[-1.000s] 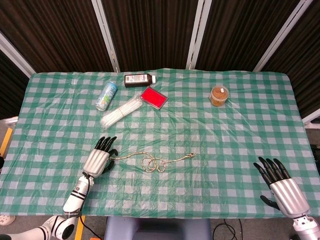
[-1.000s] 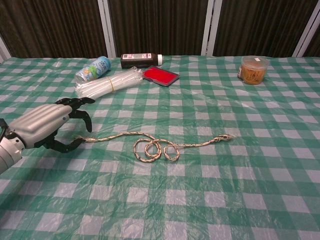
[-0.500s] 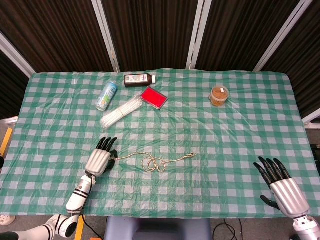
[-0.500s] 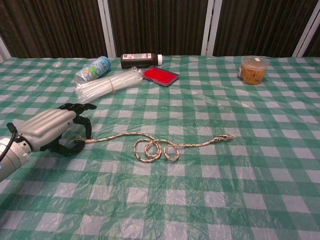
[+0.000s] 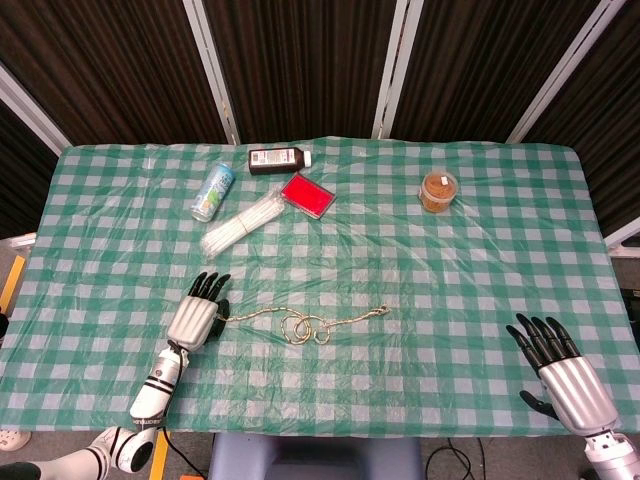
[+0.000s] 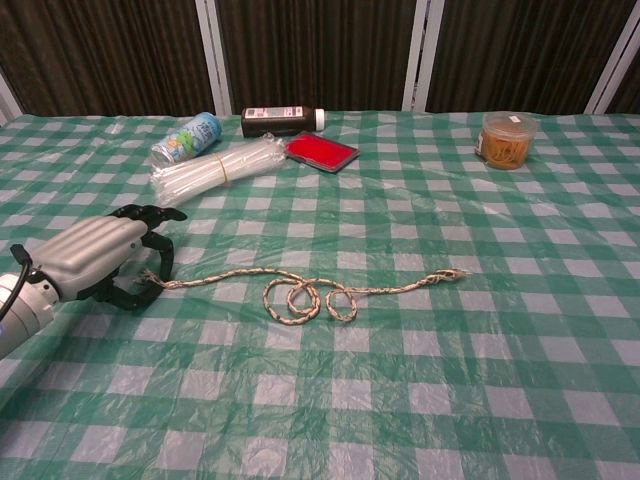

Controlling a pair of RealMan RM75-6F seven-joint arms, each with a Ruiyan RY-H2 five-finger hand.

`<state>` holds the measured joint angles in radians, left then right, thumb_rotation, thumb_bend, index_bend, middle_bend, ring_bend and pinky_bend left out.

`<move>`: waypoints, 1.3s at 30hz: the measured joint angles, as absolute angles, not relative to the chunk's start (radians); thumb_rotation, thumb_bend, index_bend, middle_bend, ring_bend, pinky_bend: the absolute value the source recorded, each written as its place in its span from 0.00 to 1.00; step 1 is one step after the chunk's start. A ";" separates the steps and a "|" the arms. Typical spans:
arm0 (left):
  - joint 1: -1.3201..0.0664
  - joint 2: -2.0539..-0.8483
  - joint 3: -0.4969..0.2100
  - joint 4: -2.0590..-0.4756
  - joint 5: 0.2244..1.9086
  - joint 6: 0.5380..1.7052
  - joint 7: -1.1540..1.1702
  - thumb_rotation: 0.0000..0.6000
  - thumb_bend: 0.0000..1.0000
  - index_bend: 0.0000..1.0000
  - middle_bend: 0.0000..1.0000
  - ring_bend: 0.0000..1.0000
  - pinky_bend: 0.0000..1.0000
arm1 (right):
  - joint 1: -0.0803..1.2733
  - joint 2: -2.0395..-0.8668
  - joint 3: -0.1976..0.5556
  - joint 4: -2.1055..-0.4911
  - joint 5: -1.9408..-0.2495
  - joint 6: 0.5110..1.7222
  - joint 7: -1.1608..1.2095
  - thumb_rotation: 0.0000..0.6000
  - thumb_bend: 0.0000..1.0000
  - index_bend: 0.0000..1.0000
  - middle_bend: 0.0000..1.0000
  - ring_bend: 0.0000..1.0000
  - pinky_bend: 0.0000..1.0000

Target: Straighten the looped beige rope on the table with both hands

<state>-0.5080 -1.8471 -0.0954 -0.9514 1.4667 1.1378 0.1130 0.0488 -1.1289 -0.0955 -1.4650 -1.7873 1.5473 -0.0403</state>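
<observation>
The beige rope (image 5: 300, 325) (image 6: 305, 298) lies on the green checked tablecloth, with a couple of small loops near its middle and a frayed right end. My left hand (image 5: 197, 318) (image 6: 95, 255) sits at the rope's left end, its thumb and fingers curled around that tip and pinching it against the cloth. My right hand (image 5: 560, 375) hovers near the table's front right corner with fingers spread and nothing in it, far from the rope. The chest view does not show it.
At the back left lie a light blue can (image 5: 213, 191) (image 6: 186, 138), a dark bottle (image 5: 278, 158) (image 6: 283, 120), a red case (image 5: 307, 194) (image 6: 322, 152) and a bundle of white straws (image 5: 243, 222) (image 6: 215, 167). A jar of rubber bands (image 5: 438, 190) (image 6: 506, 139) stands back right.
My left hand has closed its fingers on the rope's left end and drawn it slightly leftward; the loops shifted a little with it. The right hand has not moved.
</observation>
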 measured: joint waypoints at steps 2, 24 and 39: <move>-0.507 -1.844 -0.092 -0.952 1.472 1.150 0.113 1.00 0.45 0.65 0.08 0.00 0.05 | 0.050 -1.131 -0.096 -1.465 -1.788 1.544 -0.042 1.00 0.22 0.00 0.00 0.00 0.00; -0.438 -1.721 -0.016 -1.125 1.547 1.285 0.165 1.00 0.46 0.67 0.10 0.00 0.06 | 0.377 -1.303 0.042 -1.501 -1.777 1.164 -0.149 1.00 0.32 0.51 0.00 0.00 0.00; -0.430 -1.703 -0.017 -1.132 1.543 1.285 0.164 1.00 0.45 0.67 0.10 0.00 0.06 | 0.589 -1.615 0.160 -1.294 -1.565 0.937 -0.412 1.00 0.36 0.58 0.00 0.00 0.00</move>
<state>-0.4296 -1.7028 -0.0175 -1.1324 1.5434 1.2853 0.1639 0.5890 -1.6149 0.1602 -1.2941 -1.5654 0.9374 -0.4118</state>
